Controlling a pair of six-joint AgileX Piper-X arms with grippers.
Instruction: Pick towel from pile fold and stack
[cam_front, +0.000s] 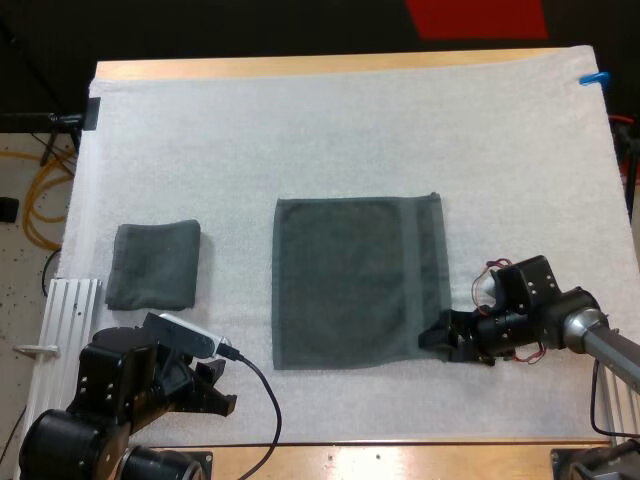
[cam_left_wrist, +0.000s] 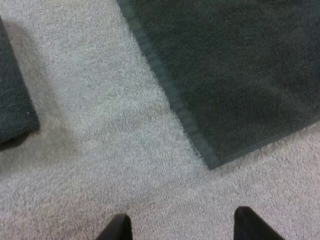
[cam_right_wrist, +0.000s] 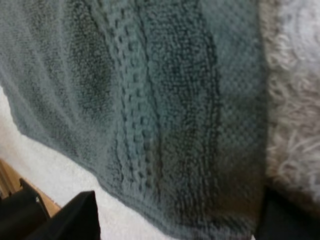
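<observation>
Folded towel (cam_front: 153, 265) lies left on the white mat (cam_front: 330, 130). Left end effector (cam_front: 218, 390) hovers near-left, fingers apart, holding nothing. Flat towel (cam_front: 355, 283) is spread mid-mat (edges straight). Right end effector (cam_front: 440, 342) sits at its near right corner, fingers wide apart, nothing gripped.

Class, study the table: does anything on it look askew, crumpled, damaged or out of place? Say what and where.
Nothing stands out. The spread towel lies flat and roughly square to the mat. The folded towel sits tidy to one side of it, with bare mat between them.
</observation>
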